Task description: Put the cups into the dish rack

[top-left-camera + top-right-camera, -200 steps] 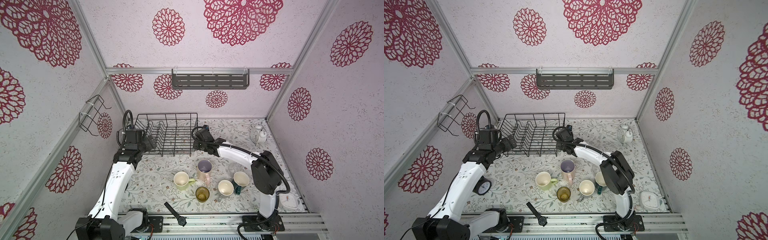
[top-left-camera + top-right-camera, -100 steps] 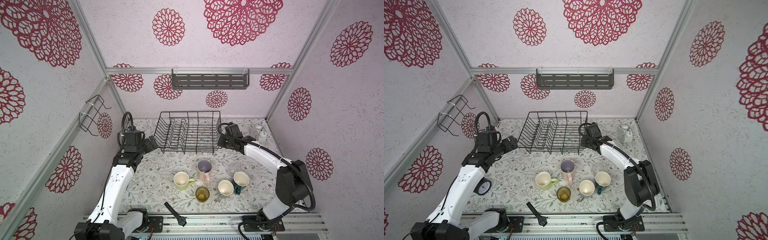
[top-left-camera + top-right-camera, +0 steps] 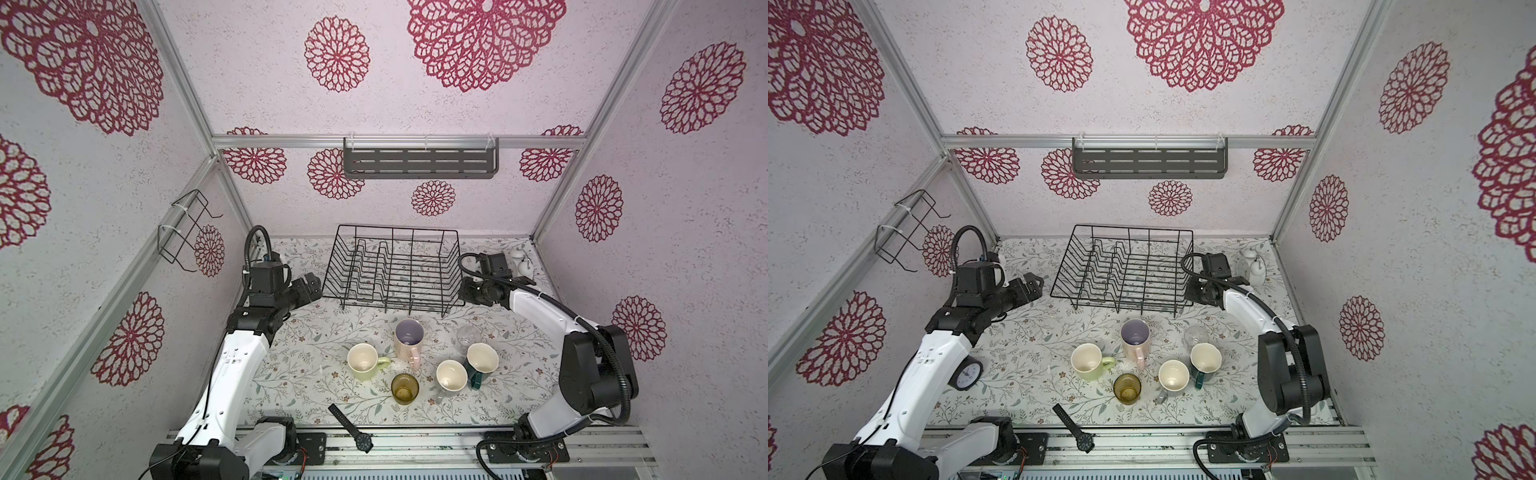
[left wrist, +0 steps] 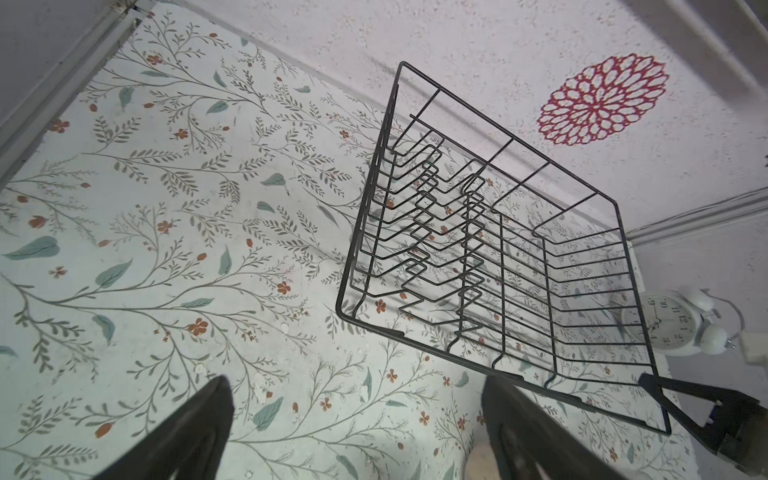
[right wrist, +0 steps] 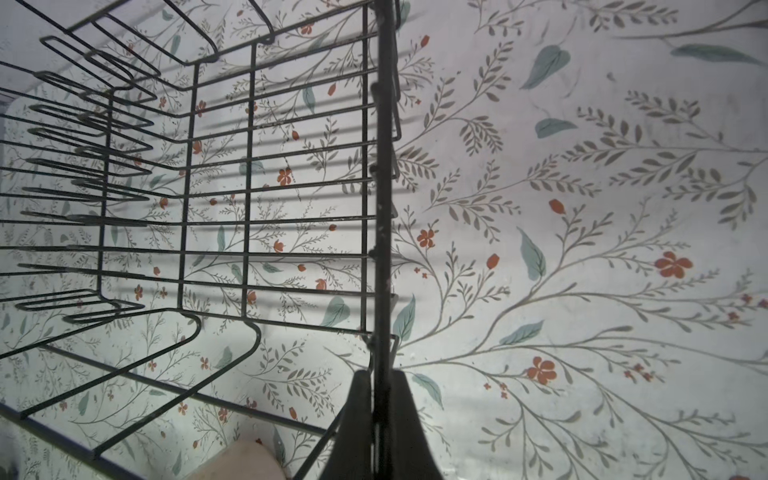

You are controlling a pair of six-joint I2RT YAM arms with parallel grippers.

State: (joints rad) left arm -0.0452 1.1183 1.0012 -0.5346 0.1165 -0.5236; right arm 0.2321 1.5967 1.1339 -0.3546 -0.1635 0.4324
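Note:
The black wire dish rack [image 3: 398, 227] [image 3: 1133, 227] stands at the back middle with nothing in it. My right gripper [image 3: 462, 293] [image 5: 382, 374] is shut on the rim wire at its front right corner [image 5: 384, 166]. My left gripper [image 3: 312, 286] [image 4: 357, 382] hangs open just left of the rack [image 4: 399, 331], apart from it. In front stand the cups: a yellow-green mug [image 3: 362, 360], a pink mug [image 3: 409, 336], an amber tumbler [image 3: 404, 388], a grey mug [image 3: 451, 375], a teal mug [image 3: 482, 359] and a clear glass [image 3: 467, 334].
A white alarm clock [image 3: 519, 259] [image 4: 673, 324] stands at the back right, close behind my right wrist. A wristwatch [image 3: 353, 428] lies at the front edge. A small clock [image 3: 966, 374] sits under my left arm. A wire holder [image 3: 185, 232] and a slotted shelf [image 3: 419, 162] hang on the walls.
My right gripper has dragged the dish rack from the back left to the back middle. The left gripper stayed roughly in place, open. The cups have not moved.

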